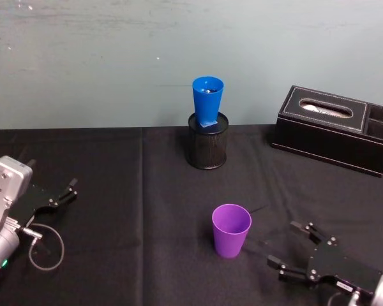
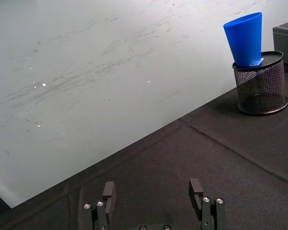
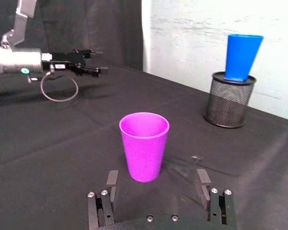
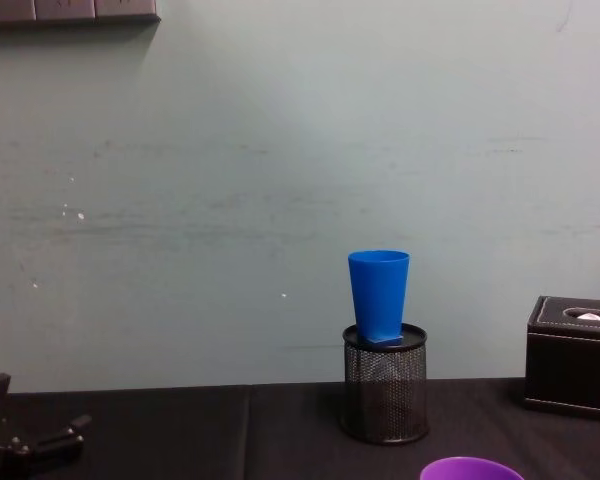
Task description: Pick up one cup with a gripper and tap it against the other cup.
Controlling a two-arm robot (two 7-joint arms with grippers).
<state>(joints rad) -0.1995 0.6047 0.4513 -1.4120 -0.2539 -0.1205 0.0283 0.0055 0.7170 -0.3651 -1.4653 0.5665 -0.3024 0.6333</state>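
The purple cup (image 1: 231, 229) stands upright on the black cloth, near the front and a little right of centre. My right gripper (image 1: 285, 243) lies low on the cloth just right of it, open, with the purple cup (image 3: 144, 143) a short way ahead of its fingertips and nothing between them. The blue cup (image 1: 207, 99) sits upright on the flat closed top of an upturned black mesh pen holder (image 1: 208, 143) near the back wall; the blue cup (image 4: 378, 295) rises above the holder's rim. My left gripper (image 1: 69, 190) rests open at the far left, holding nothing.
A black tissue box (image 1: 332, 127) stands at the back right, close to the wall. A loose cable loop (image 1: 46, 247) hangs by the left arm. Bare black cloth (image 1: 140, 210) lies between the purple cup and the pen holder.
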